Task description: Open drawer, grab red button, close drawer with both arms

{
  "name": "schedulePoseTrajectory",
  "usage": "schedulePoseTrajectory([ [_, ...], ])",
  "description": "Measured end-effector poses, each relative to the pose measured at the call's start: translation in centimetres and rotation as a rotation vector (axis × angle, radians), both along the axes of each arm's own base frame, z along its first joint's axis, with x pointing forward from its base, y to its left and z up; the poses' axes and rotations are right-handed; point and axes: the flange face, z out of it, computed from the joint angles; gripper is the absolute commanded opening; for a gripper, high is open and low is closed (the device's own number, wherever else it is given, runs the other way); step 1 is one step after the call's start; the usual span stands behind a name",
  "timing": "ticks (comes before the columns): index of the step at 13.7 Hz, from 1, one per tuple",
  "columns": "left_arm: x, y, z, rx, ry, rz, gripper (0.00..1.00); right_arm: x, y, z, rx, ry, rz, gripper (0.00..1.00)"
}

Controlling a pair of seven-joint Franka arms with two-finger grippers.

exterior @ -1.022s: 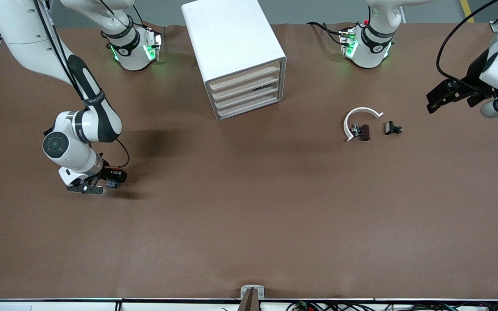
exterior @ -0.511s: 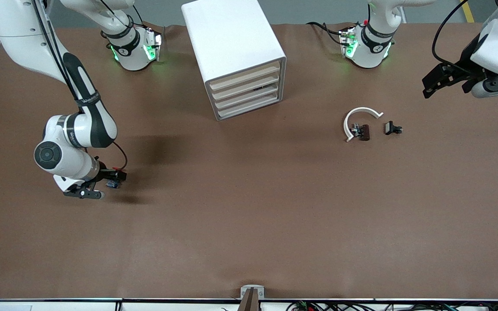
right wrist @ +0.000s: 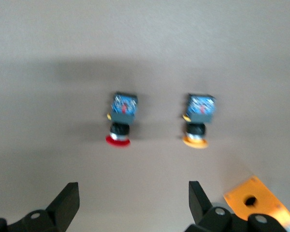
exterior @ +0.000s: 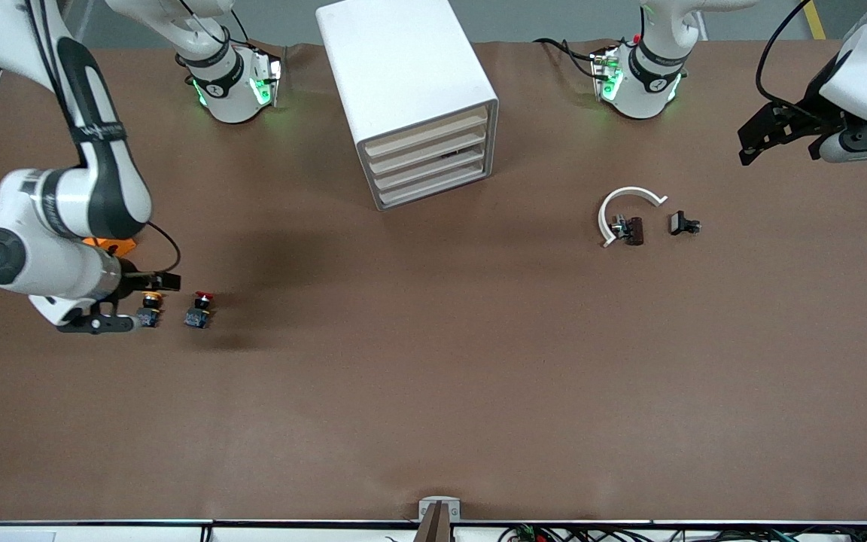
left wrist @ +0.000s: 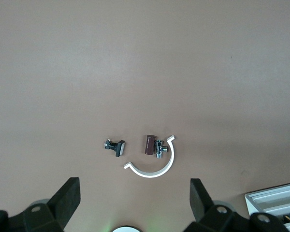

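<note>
The button (exterior: 199, 309), with a red cap on a black-and-blue body, lies on the brown table near the right arm's end; it also shows in the right wrist view (right wrist: 121, 121). My right gripper (exterior: 136, 302) is open with nothing between its fingers, over the alike yellow-capped button (exterior: 150, 309), apart from the red one. The white drawer cabinet (exterior: 403, 75) stands at the table's middle, its drawers (exterior: 430, 162) pushed in. My left gripper (exterior: 746, 145) hangs open and holds nothing over the left arm's end of the table.
An orange square block (exterior: 111, 245) lies by the right arm's wrist. A white C-shaped ring (exterior: 629, 199), a brown part (exterior: 633, 229) and a small black part (exterior: 682, 223) lie toward the left arm's end. A grey bracket (exterior: 439, 508) sits at the table's front edge.
The right gripper has opened, let go of the red button on the table and drawn away toward its own end, uncovering the yellow-capped button and orange block. The left gripper shifted slightly sideways.
</note>
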Motion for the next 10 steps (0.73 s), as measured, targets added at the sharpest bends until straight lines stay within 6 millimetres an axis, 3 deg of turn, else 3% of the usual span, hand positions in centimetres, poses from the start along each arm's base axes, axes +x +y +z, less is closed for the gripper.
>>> schedulePoseTrajectory([
  [5,0.0,0.0,-0.2,0.001,0.005,-0.001,1.0,-2.0,-1.6,9.7,0.013,0.035,0.012,1.0],
  [10,0.4,-0.1,-1.0,0.001,0.02,-0.002,1.0,-3.4,-2.1,15.1,0.019,0.043,0.016,1.0],
])
